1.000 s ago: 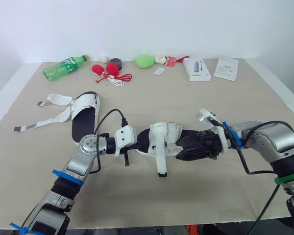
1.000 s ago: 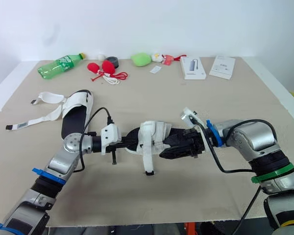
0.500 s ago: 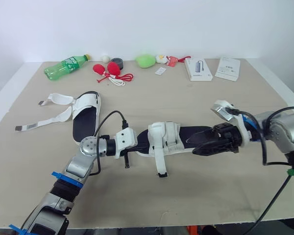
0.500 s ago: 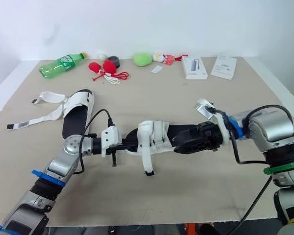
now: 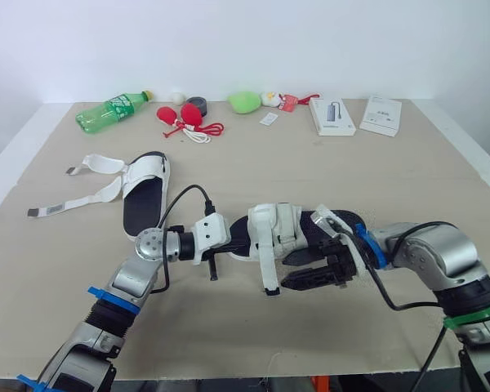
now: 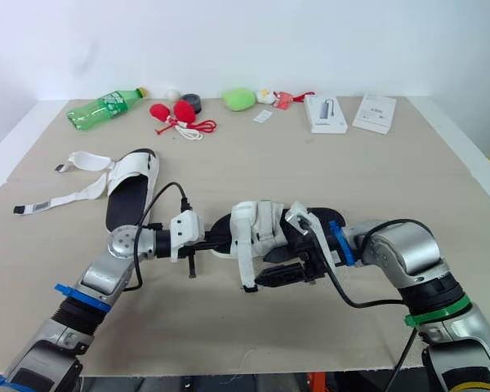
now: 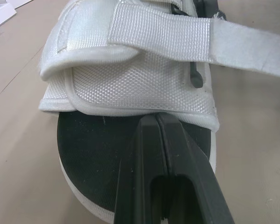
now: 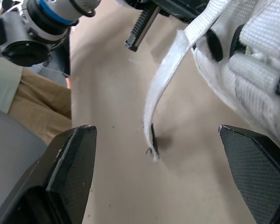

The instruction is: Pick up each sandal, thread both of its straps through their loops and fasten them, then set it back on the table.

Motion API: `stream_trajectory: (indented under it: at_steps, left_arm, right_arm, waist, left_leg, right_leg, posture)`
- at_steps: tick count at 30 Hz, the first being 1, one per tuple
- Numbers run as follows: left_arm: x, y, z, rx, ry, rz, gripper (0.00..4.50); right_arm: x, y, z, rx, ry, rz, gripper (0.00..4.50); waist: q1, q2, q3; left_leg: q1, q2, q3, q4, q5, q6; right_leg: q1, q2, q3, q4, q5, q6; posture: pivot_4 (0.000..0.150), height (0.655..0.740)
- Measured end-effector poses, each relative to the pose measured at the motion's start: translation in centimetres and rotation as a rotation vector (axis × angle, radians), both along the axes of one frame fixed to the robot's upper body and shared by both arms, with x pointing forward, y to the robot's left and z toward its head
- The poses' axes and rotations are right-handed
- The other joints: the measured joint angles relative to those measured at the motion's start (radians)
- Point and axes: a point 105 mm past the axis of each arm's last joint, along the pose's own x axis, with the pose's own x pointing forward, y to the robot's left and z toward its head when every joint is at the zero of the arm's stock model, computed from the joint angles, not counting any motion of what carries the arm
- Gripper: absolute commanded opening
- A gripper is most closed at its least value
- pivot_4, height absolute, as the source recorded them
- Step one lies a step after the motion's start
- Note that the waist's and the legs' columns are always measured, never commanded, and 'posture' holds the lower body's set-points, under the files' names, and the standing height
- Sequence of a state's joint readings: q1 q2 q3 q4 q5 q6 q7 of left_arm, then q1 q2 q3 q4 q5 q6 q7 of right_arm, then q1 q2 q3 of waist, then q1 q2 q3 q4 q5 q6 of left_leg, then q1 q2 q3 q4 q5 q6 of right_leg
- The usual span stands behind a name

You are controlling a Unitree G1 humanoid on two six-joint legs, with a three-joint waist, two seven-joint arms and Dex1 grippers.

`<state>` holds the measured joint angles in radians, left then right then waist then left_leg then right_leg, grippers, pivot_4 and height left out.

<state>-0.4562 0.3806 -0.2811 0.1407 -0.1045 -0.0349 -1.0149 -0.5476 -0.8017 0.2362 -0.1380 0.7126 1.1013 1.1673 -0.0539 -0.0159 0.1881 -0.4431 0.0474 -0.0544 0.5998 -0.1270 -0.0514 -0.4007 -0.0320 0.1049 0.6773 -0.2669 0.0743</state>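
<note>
The left gripper [image 7: 155, 123] has its two black fingers [image 7: 140, 163] pressed together, tips lying on the black footbed at one end of the near sandal [image 5: 273, 231], just short of the white upper, with nothing visible between them. The right gripper [image 8: 154, 133] is spread wide at the sandal's near side, and the loose strap [image 8: 159, 93] hangs in the gap, touched by neither finger. Half a second ago this gripper pointed at the sandal's right-hand end with its fingers just as wide apart; it has since come in beside the upper, while the left gripper and the sandal have kept their place. The sandal sits mid-way across the tan table [image 5: 327, 175]; whether its sole rests on the surface I cannot tell.

A green plastic bottle [image 5: 110, 112] lies on its side at the far edge, its contents not readable. Further right is a flat white box [image 5: 332, 116] with a grey oblong on top, though whether that is inside it or printed I cannot tell; beside it is a second white box [image 5: 379, 114].

The upper is coarse white woven mesh with a rounded piped edge; the strap is flat ribbed webbing, crossing it past a black loop [image 7: 196, 77]. The footbed is smooth and black, rimmed in white. The second sandal [image 5: 143, 196] lies flat, well apart to the left; its two white straps [image 5: 73, 200] are undone and splayed over the table.
</note>
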Motion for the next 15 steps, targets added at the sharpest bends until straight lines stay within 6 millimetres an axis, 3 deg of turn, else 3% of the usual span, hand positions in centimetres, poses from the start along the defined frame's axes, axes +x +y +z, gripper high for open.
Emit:
stream_trajectory:
  at_steps: [3,12,15]
  left_arm:
    - [0.0,0.0,0.0,-0.001,0.000,0.002,0.00]
    - [0.0,0.0,-0.1,-0.006,0.000,0.009,0.00]
    - [0.0,0.0,-0.1,-0.007,0.000,0.012,0.00]
  right_arm:
    - [-0.1,0.7,-0.2,0.010,0.021,-0.004,4.09]
    - [-0.8,2.0,-0.7,0.003,0.089,-0.014,0.13]
    - [-1.1,2.0,-0.7,0.005,0.128,-0.016,0.06]
  waist:
    - [0.000,0.000,0.000]
    - [0.000,0.000,0.000]
    - [0.001,0.000,0.000]
  left_leg:
    - [0.000,0.000,0.000,0.000,0.000,0.000]
    - [0.000,0.000,0.000,0.000,0.000,0.000]
    - [0.000,0.000,0.000,0.000,0.000,0.000]
  right_leg:
    - [0.000,0.000,0.000,0.000,0.000,0.000]
    - [0.000,0.000,0.000,0.000,0.000,0.000]
    - [0.000,0.000,0.000,0.000,-0.002,-0.003]
  posture:
    - [0.150,0.7400]
    - [0.150,0.7400]
    - [0.150,0.7400]
